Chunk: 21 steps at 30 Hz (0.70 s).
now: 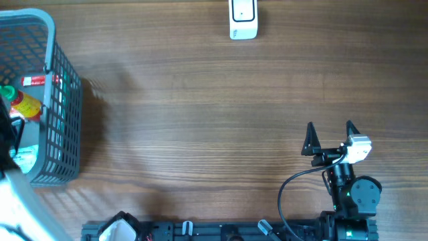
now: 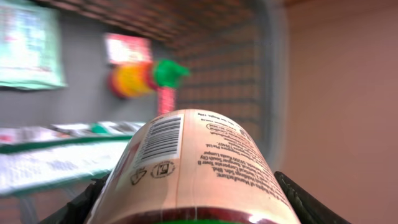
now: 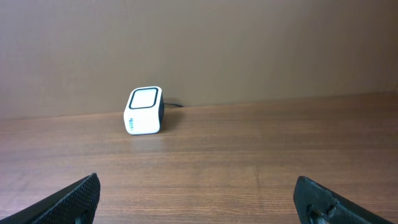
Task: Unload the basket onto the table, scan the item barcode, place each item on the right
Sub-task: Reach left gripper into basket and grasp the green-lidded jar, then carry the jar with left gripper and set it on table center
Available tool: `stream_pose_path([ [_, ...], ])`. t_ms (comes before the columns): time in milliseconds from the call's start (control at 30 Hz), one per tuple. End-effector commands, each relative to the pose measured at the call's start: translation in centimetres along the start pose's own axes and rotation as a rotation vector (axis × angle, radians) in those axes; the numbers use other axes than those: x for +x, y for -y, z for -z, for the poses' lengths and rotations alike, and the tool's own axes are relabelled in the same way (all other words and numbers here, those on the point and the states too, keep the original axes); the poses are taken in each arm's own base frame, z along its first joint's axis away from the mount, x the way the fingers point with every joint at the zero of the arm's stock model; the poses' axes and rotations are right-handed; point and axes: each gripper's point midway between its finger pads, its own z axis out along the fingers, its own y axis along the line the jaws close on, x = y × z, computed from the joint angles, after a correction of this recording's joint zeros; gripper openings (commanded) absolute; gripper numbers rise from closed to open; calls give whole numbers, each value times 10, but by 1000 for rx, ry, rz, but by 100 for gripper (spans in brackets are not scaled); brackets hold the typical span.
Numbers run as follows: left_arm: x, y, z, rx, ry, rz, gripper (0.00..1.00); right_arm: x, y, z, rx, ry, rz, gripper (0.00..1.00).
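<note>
Two grippers: left gripper (image 2: pixel 189 208) pinched the bottle (image 2: pixel 186 165); right gripper (image 1: pixel 329 137) stood spread, empty
Bottle: inside the grey basket (image 1: pixel 65 100), barcode (image 2: pixel 160 138) showing
Scanner (image 1: pixel 243 20): at the table's (image 1: pixel 200 107) far edge

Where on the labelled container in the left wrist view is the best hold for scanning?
Probably across the labelled container, one finger on each curved side, coming in along its length as the left gripper does; this leaves the barcode on top uncovered.
</note>
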Motion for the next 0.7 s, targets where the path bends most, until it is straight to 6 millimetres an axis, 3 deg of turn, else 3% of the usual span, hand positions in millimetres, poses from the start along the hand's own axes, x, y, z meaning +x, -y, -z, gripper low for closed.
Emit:
stream_pose_path([
  [0, 39, 36, 51, 222, -153, -45, 52, -1, -1, 0, -5, 6, -1, 100],
  [133, 108, 52, 72, 306, -373, -163, 51, -1, -1, 0, -5, 6, -1, 100],
  [300, 188, 46, 69, 253, -550, -335, 50, -1, -1, 0, -5, 6, -2, 100],
  [433, 271, 14, 51, 81, -639, -521, 50, -1, -1, 0, -5, 6, -1, 100],
  [500, 302, -3, 42, 0, -654, -566, 50, -1, -1, 0, -5, 6, -1, 100],
  [667, 394, -62, 18, -220, -707, -664, 51, -1, -1, 0, -5, 6, -2, 100],
])
